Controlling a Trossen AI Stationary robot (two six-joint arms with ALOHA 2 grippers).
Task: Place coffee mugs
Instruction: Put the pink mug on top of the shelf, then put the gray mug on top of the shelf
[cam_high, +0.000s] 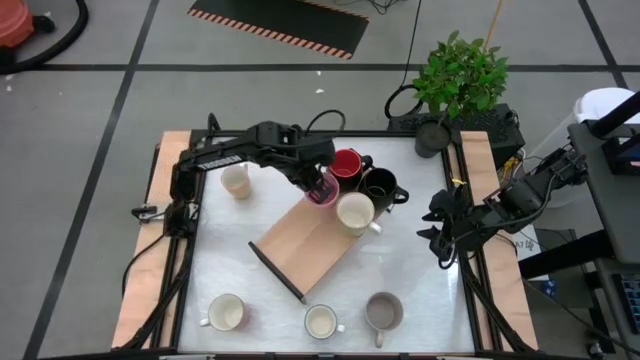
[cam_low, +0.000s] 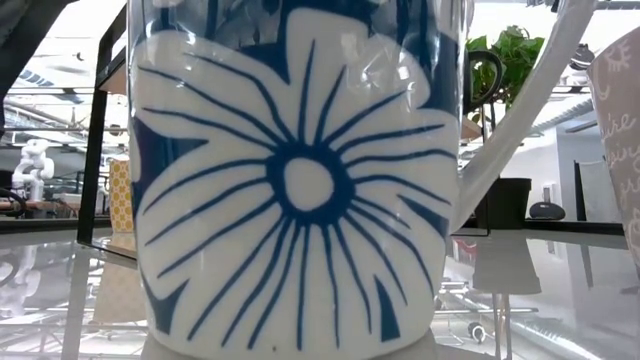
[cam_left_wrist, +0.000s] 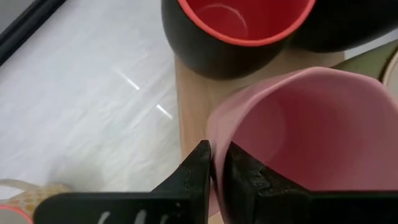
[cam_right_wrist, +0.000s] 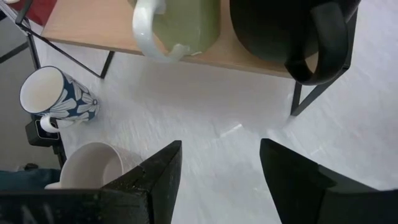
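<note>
Left end effector (cam_high: 322, 186) sits at upper centre of the high view, clenched on the rim of the pink mug (cam_high: 323, 189); in the left wrist view its 2 fingers (cam_left_wrist: 198, 177) pinch the pink wall (cam_left_wrist: 298, 137) between them. That mug stands at the upper edge of the wooden board (cam_high: 305, 245), just beside the red-and-dark mug (cam_high: 347, 165). The black mug (cam_high: 381, 185) and 1 cream mug (cam_high: 355, 213) crowd the board's upper right corner, leaving the lower half of the board bare. Right end effector (cam_high: 440, 232) waits at the right edge of the white bench (cam_high: 420, 280), released, jaws standing half open. Another cream mug (cam_high: 236, 181) stands upper left, off the board. Along the bottom edge stand 2 cream mugs (cam_high: 226, 313) (cam_high: 321, 322) and the grey mug (cam_high: 383, 311), well apart from each other. A flower-patterned mug (cam_low: 300, 180) fills the low view.
</note>
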